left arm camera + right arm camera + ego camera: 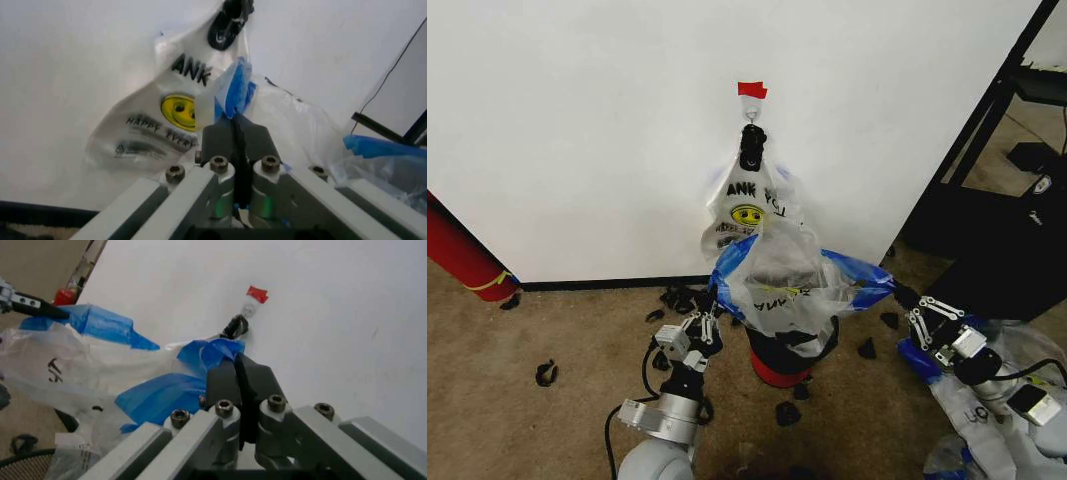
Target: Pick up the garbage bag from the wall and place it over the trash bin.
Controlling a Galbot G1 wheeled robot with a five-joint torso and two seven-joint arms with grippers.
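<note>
Garbage bag (782, 275) hangs stretched open over the trash bin (792, 350), mouth pulled wide at 9 and 3 o'clock by its blue-tinted edges; bin's black mesh and red base show under it, centre of head view.

Room: white wall (577, 130) w/ black baseboard (587, 284) along the bottom, brownish carpet floor (527, 340) strewn w/ small black scraps (546, 373). Red tape (752, 90) at 12 o'clock on the wall, black clip (752, 147) just below it holding a bunch of same-printed bags (745, 215) w/ yellow smiley, right behind the stretched bag. Red cylinder w/ yellow band (467, 262) leans at 9 o'clock. Black shelf frame (987, 150) at 3 o'clock. More printed bags (972, 410) lie on the floor at 4-5 o'clock.

Left hand (710, 312) at approx 9 o'clock of the bin, fingers (220, 142) pressed together, pinching the bag's blue edge (233, 92). Right hand (905, 297) at 3-4 o'clock of the bin, fingers (257, 382) pressed together too, pinching the opposite blue edge (213, 352). Bag taut between the two.
</note>
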